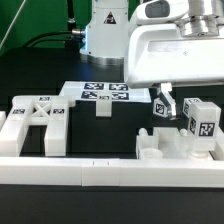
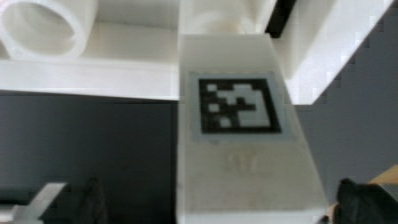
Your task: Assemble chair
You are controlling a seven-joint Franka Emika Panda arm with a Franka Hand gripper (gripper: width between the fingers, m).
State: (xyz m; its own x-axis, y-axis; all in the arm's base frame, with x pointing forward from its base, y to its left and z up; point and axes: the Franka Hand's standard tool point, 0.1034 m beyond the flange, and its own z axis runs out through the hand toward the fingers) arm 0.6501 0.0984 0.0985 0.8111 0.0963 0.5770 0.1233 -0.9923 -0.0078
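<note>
Squarely between spread fingers [image 2: 50, 200]: chair part [image 2: 240, 140]

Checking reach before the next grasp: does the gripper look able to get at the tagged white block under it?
Probably yes: the gripper stands open astride the tagged block, with nothing lying over it in the wrist view.

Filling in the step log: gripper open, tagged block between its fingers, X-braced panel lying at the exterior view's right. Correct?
One slip: the X-braced panel lies at the exterior view's left, not its right, as the exterior view shows. The gripper is open, with the tagged block between its fingers.
</note>
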